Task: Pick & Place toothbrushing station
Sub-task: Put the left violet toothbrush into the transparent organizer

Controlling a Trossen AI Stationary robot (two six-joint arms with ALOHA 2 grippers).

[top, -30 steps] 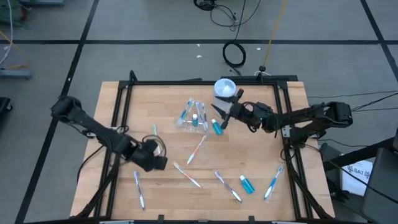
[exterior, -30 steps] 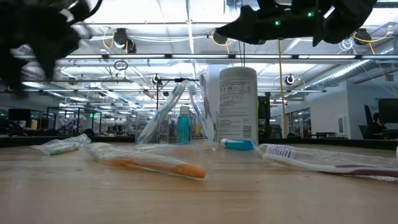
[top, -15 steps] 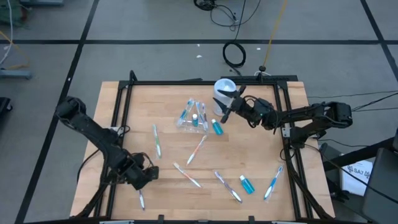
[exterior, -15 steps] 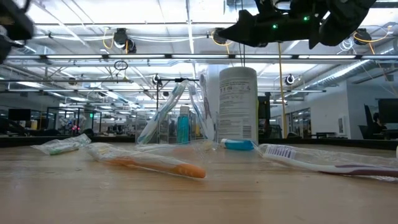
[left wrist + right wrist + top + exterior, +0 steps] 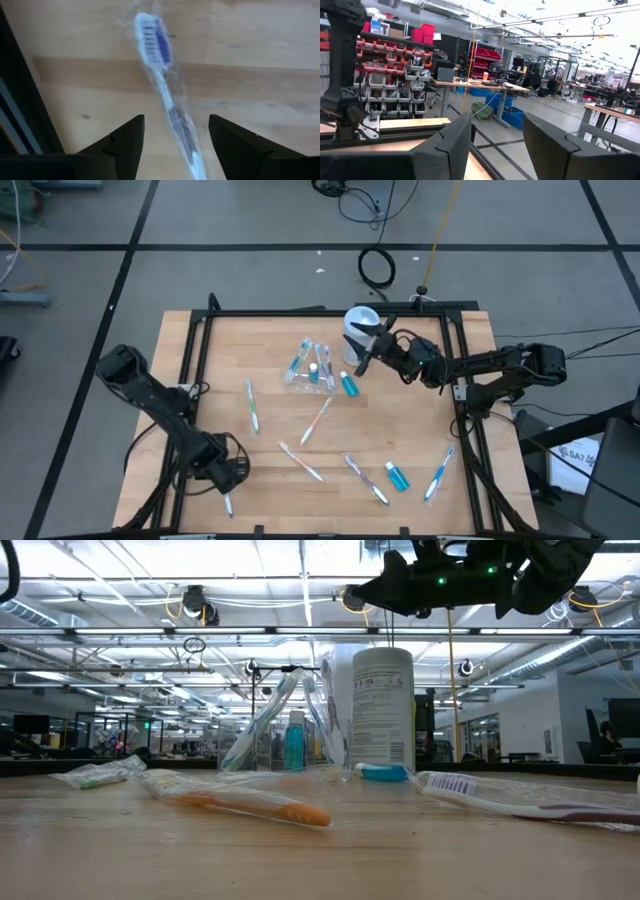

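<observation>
A white-and-blue toothbrush (image 5: 165,95) in a clear wrapper lies flat on the wooden table near its near-left corner (image 5: 227,503). My left gripper (image 5: 176,120) hangs open right above it (image 5: 225,478), pointing down, one finger on either side of the handle without touching. The clear cup (image 5: 310,370) at mid-table holds toothbrushes and a blue tube (image 5: 294,740). Other toothbrushes (image 5: 317,420) and blue tubes (image 5: 348,385) lie scattered. My right gripper (image 5: 362,363) hovers open and empty beside the white canister (image 5: 360,323).
A black frame rail (image 5: 185,420) runs along the table's left side close to my left gripper, and shows as a dark bar (image 5: 20,110) in the left wrist view. More wrapped toothbrushes (image 5: 440,473) and a tube (image 5: 398,477) lie toward the near right.
My left gripper has gone toward the table's near-left corner and down, rolling about its own axis, and now stands over the toothbrush lying there. Its fingers have stayed open. Nothing on the table has moved.
</observation>
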